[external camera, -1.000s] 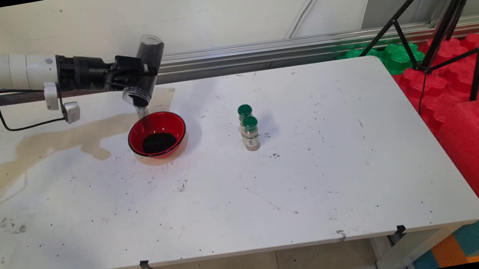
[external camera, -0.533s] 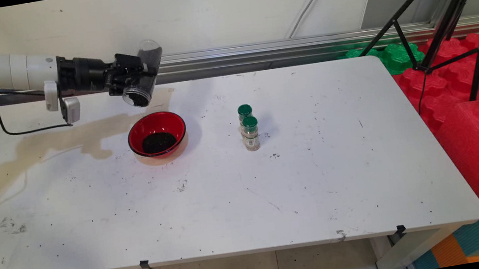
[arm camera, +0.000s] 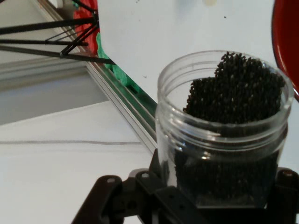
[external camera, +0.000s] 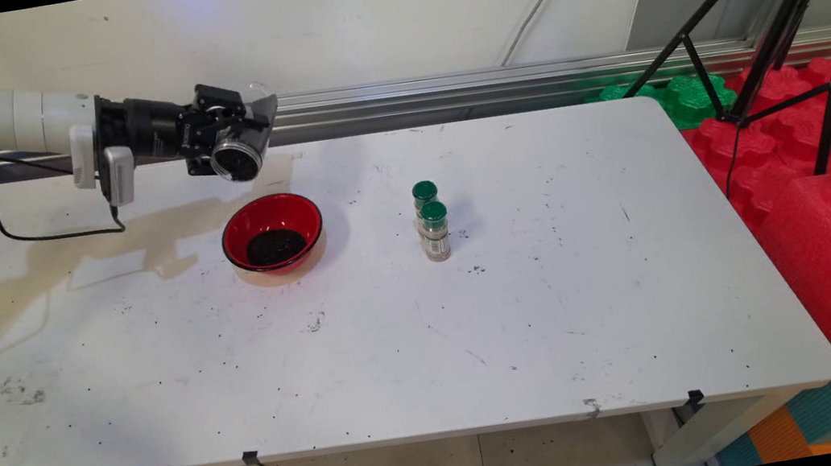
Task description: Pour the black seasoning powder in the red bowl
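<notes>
My gripper (external camera: 239,137) is shut on a clear plastic jar (external camera: 241,142) of small black grains, held in the air above the table's far left. The jar lies nearly on its side, its open mouth facing the near side. In the hand view the jar (arm camera: 224,130) fills the lower right, grains banked up against its rim, and the gripper (arm camera: 219,196) clamps its lower body. Below and slightly right of the jar stands a red bowl (external camera: 272,233) with a heap of the same black grains in it; its red edge (arm camera: 285,42) shows at the hand view's right.
Two small spice jars with green lids (external camera: 432,220) stand close together right of the bowl. A black tripod (external camera: 783,11) and red and green foam blocks (external camera: 819,152) lie beyond the table's right edge. A metal rail (external camera: 484,85) runs along the wall. Black specks dot the white table (external camera: 477,322).
The jar has tilted back from steep mouth-down pouring to nearly level, and the stream of grains into the bowl has stopped. The hand has stayed almost in place.
</notes>
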Motion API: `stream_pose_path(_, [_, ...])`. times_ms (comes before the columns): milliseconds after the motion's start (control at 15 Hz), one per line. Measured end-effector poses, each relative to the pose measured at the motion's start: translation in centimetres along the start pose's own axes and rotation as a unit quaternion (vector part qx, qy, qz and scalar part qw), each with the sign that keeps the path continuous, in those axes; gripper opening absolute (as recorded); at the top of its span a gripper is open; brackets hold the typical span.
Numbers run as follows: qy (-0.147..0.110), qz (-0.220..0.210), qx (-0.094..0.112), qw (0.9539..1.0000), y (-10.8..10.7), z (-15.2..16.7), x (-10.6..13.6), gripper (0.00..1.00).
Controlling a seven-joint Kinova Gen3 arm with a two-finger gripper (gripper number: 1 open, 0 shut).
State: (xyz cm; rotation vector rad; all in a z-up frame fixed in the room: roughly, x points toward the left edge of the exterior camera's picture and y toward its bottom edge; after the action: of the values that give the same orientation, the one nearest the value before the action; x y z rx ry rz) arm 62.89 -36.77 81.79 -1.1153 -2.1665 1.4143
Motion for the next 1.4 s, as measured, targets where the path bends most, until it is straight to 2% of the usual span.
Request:
stream_pose_path(133, [0.002, -0.028, -0.001, 0.9996, -0.2, -0.1, 0.0, 0.00])
stream_pose_path(333, [0.007, -0.082, -0.001, 0.9966, -0.6, -0.4, -0.3, 0.00])
stream_pose_path(533, [0.013, -0.140, 0.001, 0.9900, -1.2, -0.6, -0.5, 0.00])
stream_pose_path(733, [0.020, -0.197, 0.003, 0.9802, -1.9, -0.7, -0.8, 0.00])
stream_pose_path(933, [0.030, -0.255, 0.005, 0.9664, -2.6, -0.9, -0.8, 0.00])
stream_pose_path(1133, [0.040, -0.317, 0.006, 0.9476, -3.2, -1.2, -0.9, 0.00])
stream_pose_path(1267, [0.046, -0.357, 0.005, 0.9329, -3.7, -1.4, -0.9, 0.00])
stream_pose_path(1400, [0.054, -0.397, 0.004, 0.9161, -4.2, -1.5, -0.9, 0.00])
